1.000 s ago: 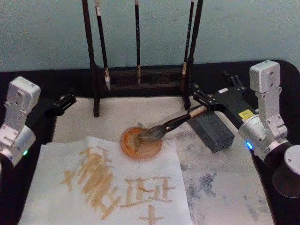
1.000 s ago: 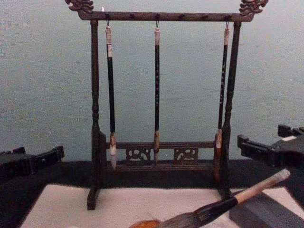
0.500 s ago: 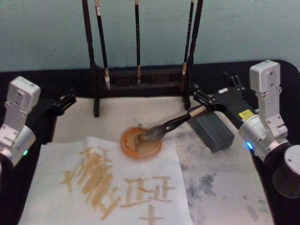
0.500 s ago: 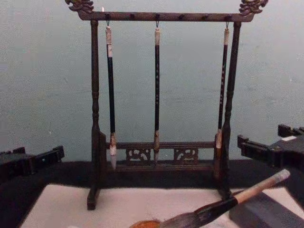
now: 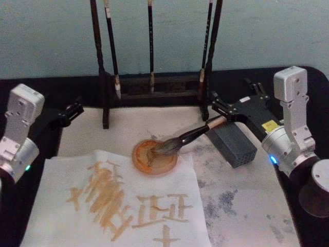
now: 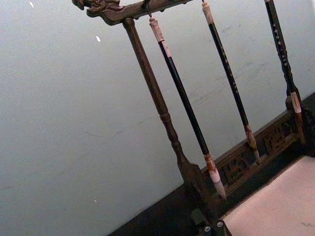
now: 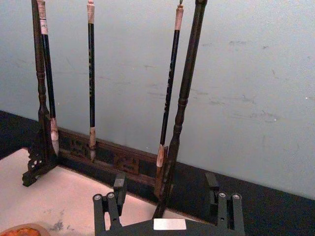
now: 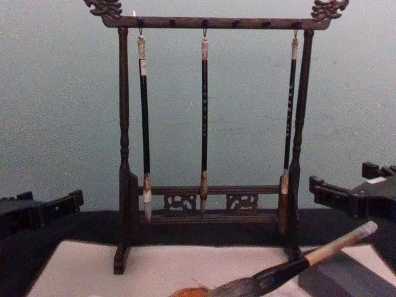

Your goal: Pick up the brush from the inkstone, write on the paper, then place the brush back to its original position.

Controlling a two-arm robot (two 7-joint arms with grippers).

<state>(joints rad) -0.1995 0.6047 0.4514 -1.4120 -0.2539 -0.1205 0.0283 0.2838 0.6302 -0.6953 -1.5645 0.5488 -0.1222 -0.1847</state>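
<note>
The brush point(image 5: 187, 136) lies slanted, its bushy tuft in a round orange dish point(image 5: 146, 163) and its pale handle leaning on the inkstone point(image 5: 236, 146), a dark grey block. In the chest view the brush point(image 8: 291, 266) rises toward the right. My right gripper point(image 5: 222, 107) hangs open just behind the handle's end, holding nothing; its fingers point(image 7: 113, 199) stand wide apart. The paper point(image 5: 133, 123) is a broad off-white sheet, grey-stained on the right. A whiter sheet point(image 5: 118, 206) with orange strokes covers its front left. My left gripper point(image 5: 69, 113) rests at the paper's far left corner.
A dark wooden brush rack point(image 5: 154, 85) with three slim hanging brushes stands at the paper's back edge, close behind the dish and both grippers. It also rises tall in the chest view point(image 8: 207, 21). Black table borders the paper on both sides.
</note>
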